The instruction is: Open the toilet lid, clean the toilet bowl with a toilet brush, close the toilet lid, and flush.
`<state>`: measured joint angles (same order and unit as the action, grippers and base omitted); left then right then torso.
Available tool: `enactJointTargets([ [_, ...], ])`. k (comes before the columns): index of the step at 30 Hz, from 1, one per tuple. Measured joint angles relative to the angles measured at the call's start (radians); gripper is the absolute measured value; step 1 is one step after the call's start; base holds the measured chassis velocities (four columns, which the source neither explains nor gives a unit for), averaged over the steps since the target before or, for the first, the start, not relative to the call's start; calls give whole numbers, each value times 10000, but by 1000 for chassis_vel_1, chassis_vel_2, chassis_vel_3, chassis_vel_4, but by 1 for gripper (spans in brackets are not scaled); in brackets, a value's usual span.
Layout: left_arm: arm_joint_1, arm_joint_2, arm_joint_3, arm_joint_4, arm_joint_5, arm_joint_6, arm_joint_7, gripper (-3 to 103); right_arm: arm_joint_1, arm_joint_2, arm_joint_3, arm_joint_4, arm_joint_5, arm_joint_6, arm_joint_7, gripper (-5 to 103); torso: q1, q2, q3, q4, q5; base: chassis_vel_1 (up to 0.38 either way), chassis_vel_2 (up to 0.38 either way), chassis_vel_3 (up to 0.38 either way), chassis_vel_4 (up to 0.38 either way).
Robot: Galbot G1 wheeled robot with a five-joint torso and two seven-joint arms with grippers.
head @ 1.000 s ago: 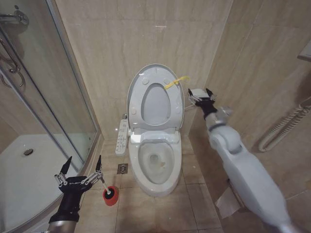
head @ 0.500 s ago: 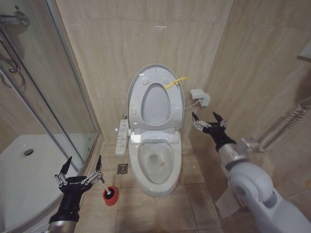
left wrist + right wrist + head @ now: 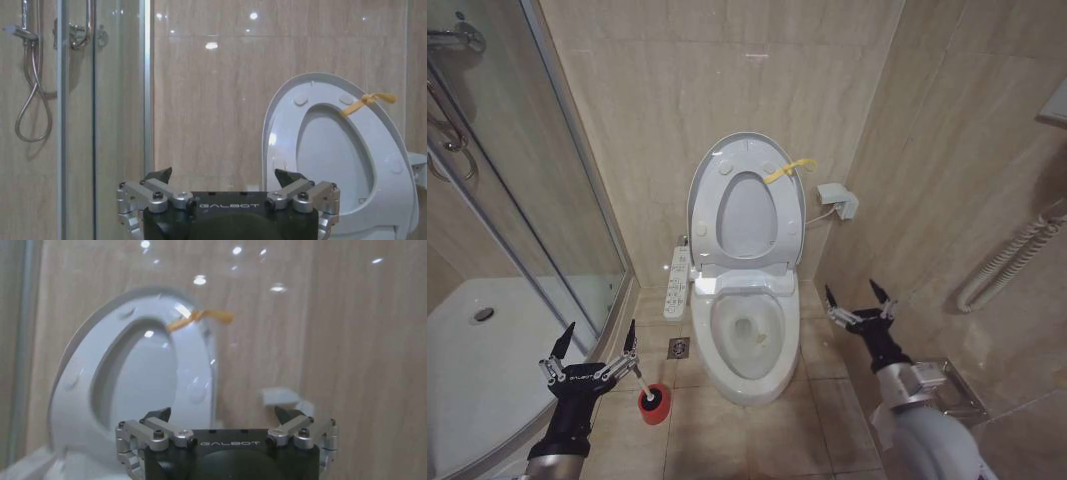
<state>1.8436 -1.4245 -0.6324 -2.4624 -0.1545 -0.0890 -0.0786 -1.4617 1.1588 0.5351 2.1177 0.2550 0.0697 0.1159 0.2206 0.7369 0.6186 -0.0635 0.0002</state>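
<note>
Since a second ago the right gripper has dropped from beside the raised toilet lid to low on the right of the toilet bowl, jaws spread and empty. Left gripper hovers with jaws spread above the toilet brush in its red cup on the floor, beside the glass shower door. Water lies in the bowl.

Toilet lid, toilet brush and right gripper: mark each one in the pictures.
toilet lid (image 3: pixel 710 170), head view, on the raised cover's upper left rim.
toilet brush (image 3: pixel 654 398), head view, on its red cup holder on the floor.
right gripper (image 3: pixel 858 298), head view, midway between its spread fingertips.
</note>
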Motion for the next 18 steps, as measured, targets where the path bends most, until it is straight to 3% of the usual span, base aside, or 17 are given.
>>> enactJointTargets([
  [7,0,0,0,0,0,0,0,100,-978,794,432,-133,-160,439,-1031,100,2,-1,0,-11,-3,0,0,0,0],
  [18,0,0,-1,0,0,0,-1,100,-1467,1737,276,465,-435,395,-983,100,2,-1,0,-5,-2,0,0,0,0],
])
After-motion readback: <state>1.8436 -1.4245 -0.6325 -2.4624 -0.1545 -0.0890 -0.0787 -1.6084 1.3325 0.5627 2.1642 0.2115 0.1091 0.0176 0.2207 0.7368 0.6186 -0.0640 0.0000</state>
